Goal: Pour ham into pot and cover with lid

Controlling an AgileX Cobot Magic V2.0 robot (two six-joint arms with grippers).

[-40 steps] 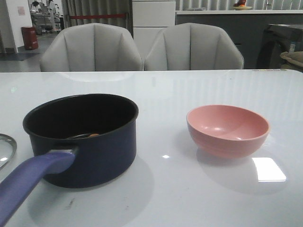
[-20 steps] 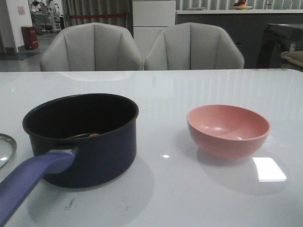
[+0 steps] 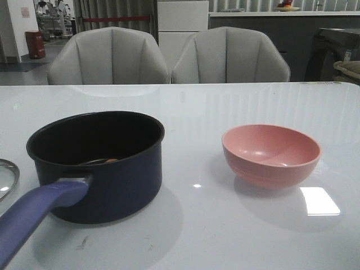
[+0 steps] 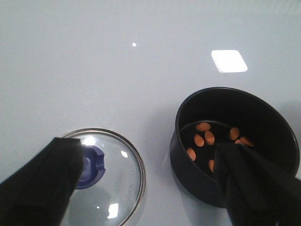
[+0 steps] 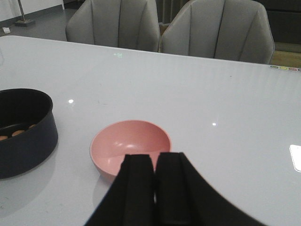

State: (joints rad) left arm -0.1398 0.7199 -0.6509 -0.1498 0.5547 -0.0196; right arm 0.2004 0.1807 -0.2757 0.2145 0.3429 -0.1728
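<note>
Ham (image 4: 209, 137) is in the pot (image 3: 101, 166); lid (image 4: 110, 176) lies flat on the bench just beside the pot. Your left pincer (image 4: 150, 183) is spread above the lid, right pincer (image 5: 154, 188) pressed together, empty. Risk: glass lid slips if you miss the knob (image 4: 89, 165).

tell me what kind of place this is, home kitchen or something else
Probably not a home kitchen: more likely a lab or showroom staged as a dining area. A glossy white table holds the pot and pink bowl, two grey padded chairs stand behind it, and a large open hall lies beyond.
</note>
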